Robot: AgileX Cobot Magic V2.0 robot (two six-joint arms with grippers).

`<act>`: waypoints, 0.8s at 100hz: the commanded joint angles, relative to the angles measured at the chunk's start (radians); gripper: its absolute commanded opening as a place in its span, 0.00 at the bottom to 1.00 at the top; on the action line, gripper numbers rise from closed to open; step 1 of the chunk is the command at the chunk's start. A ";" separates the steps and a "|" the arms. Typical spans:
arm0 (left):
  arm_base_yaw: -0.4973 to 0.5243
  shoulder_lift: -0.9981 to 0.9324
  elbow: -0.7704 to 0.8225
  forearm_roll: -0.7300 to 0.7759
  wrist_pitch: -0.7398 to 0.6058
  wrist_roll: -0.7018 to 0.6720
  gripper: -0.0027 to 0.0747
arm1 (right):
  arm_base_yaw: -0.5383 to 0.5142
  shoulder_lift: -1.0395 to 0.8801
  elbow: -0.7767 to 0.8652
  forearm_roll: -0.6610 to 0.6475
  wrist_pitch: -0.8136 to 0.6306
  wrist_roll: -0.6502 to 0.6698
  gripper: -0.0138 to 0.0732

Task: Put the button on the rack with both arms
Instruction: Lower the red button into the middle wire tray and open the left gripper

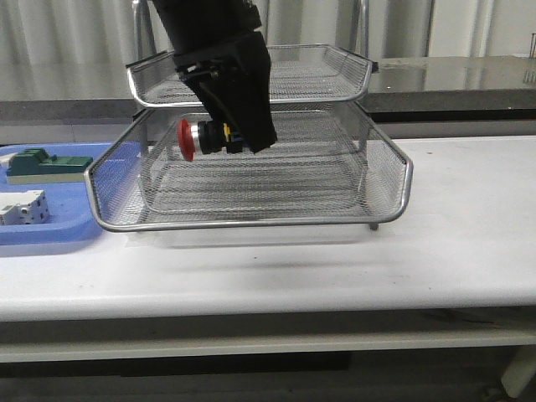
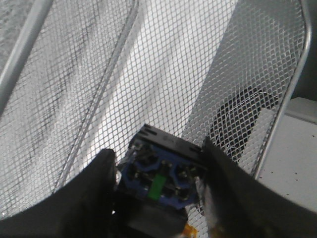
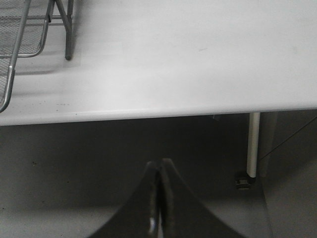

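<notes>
- Gripping the button (image 1: 205,136), our left gripper (image 1: 219,138) hangs above the rack's (image 1: 251,219) lower mesh tray, red cap sideways.
- Our right gripper (image 3: 159,198), fingers pressed together and empty, sits off the table edge (image 3: 198,106).

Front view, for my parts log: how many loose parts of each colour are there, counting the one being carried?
Red-capped button, held in the left tool over the rack: 1
Green block on the blue tray: 1
White parts on the same tray: at least 2
Total: at least 4

The left end effector (image 1: 224,126) is matte black, its housing tapering into broad wedge-shaped fingers (image 2: 94,193). The right end effector (image 3: 159,198) is likewise black, its fingers smooth and pointed.
</notes>
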 commanded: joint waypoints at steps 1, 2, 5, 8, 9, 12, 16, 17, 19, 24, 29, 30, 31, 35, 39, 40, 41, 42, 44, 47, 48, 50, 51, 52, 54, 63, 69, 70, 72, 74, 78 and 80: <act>-0.007 -0.046 -0.025 -0.041 -0.034 0.001 0.04 | -0.002 0.003 -0.025 -0.016 -0.061 -0.003 0.08; -0.007 -0.046 -0.025 -0.041 -0.039 0.001 0.04 | -0.002 0.003 -0.025 -0.016 -0.061 -0.003 0.08; -0.007 -0.043 -0.025 -0.041 -0.041 0.001 0.04 | -0.002 0.003 -0.025 -0.016 -0.061 -0.003 0.08; -0.007 -0.043 -0.025 -0.041 -0.043 0.001 0.04 | -0.002 0.003 -0.025 -0.016 -0.061 -0.003 0.08; -0.007 -0.043 -0.025 -0.042 -0.043 0.001 0.04 | -0.002 0.003 -0.025 -0.016 -0.061 -0.003 0.08; -0.007 -0.043 -0.025 -0.044 -0.044 0.001 0.04 | -0.002 0.003 -0.025 -0.016 -0.061 -0.003 0.08; -0.007 -0.043 -0.025 -0.046 -0.044 0.001 0.04 | -0.002 0.003 -0.025 -0.016 -0.061 -0.003 0.08; -0.007 -0.043 -0.025 -0.046 -0.044 0.001 0.04 | -0.002 0.003 -0.025 -0.016 -0.061 -0.003 0.08; -0.007 -0.043 -0.025 -0.048 -0.044 0.001 0.05 | -0.002 0.003 -0.025 -0.016 -0.061 -0.003 0.08; -0.007 -0.043 -0.025 -0.048 -0.042 0.001 0.08 | -0.002 0.003 -0.025 -0.016 -0.061 -0.003 0.08; -0.007 -0.043 -0.025 -0.048 -0.042 0.001 0.16 | -0.002 0.003 -0.025 -0.016 -0.061 -0.003 0.08; -0.007 -0.043 -0.025 -0.048 -0.042 0.001 0.17 | -0.002 0.003 -0.025 -0.016 -0.061 -0.003 0.08; -0.007 -0.043 -0.025 -0.048 -0.042 0.001 0.18 | -0.002 0.003 -0.025 -0.016 -0.061 -0.003 0.08; -0.007 -0.043 -0.025 -0.048 -0.042 0.001 0.27 | -0.002 0.003 -0.025 -0.016 -0.061 -0.003 0.08; -0.007 -0.043 -0.025 -0.048 -0.042 0.001 0.37 | -0.002 0.003 -0.025 -0.016 -0.061 -0.003 0.08; -0.007 -0.043 -0.025 -0.048 -0.042 0.001 0.38 | -0.002 0.003 -0.025 -0.016 -0.061 -0.003 0.08; -0.007 -0.043 -0.025 -0.048 -0.042 0.001 0.42 | -0.002 0.003 -0.025 -0.016 -0.061 -0.003 0.08; -0.007 -0.043 -0.025 -0.048 -0.042 0.001 0.43 | -0.002 0.003 -0.025 -0.016 -0.061 -0.003 0.08; -0.007 -0.043 -0.025 -0.048 -0.042 0.001 0.48 | -0.002 0.003 -0.025 -0.016 -0.061 -0.003 0.08; -0.007 -0.043 -0.025 -0.048 -0.042 0.001 0.56 | -0.002 0.003 -0.025 -0.016 -0.061 -0.003 0.08; -0.007 -0.043 -0.025 -0.048 -0.042 0.001 0.57 | -0.002 0.003 -0.025 -0.016 -0.061 -0.003 0.08; -0.007 -0.043 -0.025 -0.048 -0.042 0.001 0.60 | -0.002 0.003 -0.025 -0.016 -0.061 -0.003 0.08; -0.007 -0.043 -0.025 -0.048 -0.042 0.001 0.63 | -0.002 0.003 -0.025 -0.016 -0.061 -0.003 0.08; -0.007 -0.043 -0.025 -0.048 -0.042 0.001 0.64 | -0.002 0.003 -0.025 -0.016 -0.061 -0.003 0.08; -0.007 -0.043 -0.025 -0.048 -0.042 0.001 0.65 | -0.002 0.003 -0.025 -0.016 -0.061 -0.003 0.08; -0.007 -0.043 -0.025 -0.048 -0.042 0.001 0.72 | -0.002 0.003 -0.025 -0.016 -0.061 -0.003 0.08; -0.007 -0.043 -0.025 -0.048 -0.042 0.001 0.72 | -0.002 0.003 -0.025 -0.016 -0.061 -0.003 0.08; -0.007 -0.043 -0.025 -0.048 -0.042 0.001 0.72 | -0.002 0.003 -0.025 -0.016 -0.061 -0.003 0.08; -0.007 -0.043 -0.025 -0.048 -0.042 0.001 0.72 | -0.002 0.003 -0.025 -0.016 -0.061 -0.003 0.08; -0.007 -0.043 -0.025 -0.048 -0.042 0.001 0.72 | -0.002 0.003 -0.025 -0.016 -0.061 -0.003 0.08; -0.007 -0.043 -0.025 -0.048 -0.042 0.001 0.72 | -0.002 0.003 -0.025 -0.016 -0.061 -0.003 0.08; -0.007 -0.043 -0.025 -0.048 -0.042 0.001 0.72 | -0.002 0.003 -0.025 -0.016 -0.061 -0.003 0.08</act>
